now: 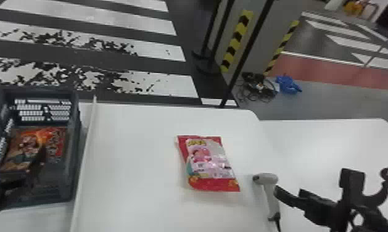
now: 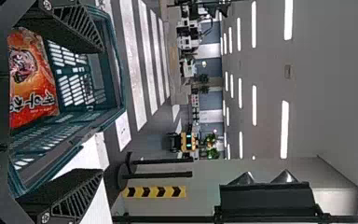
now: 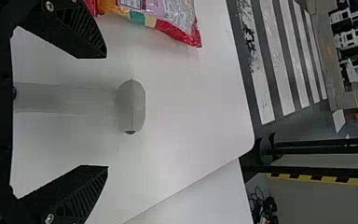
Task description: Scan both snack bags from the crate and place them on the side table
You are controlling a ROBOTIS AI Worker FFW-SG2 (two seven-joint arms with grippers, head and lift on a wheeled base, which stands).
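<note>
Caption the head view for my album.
Red bag on the table, scanner nearby, orange bag in the crate.

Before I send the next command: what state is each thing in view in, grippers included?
Dark plastic crate: upright, open-topped
Orange-and-red snack bag: inside the crate, ungripped
Red-and-pink snack bag: lying on the white table, ungripped
Light grey handheld scanner: on the white table, ungripped
Black left gripper: open, empty
Black right gripper: open, empty
</note>
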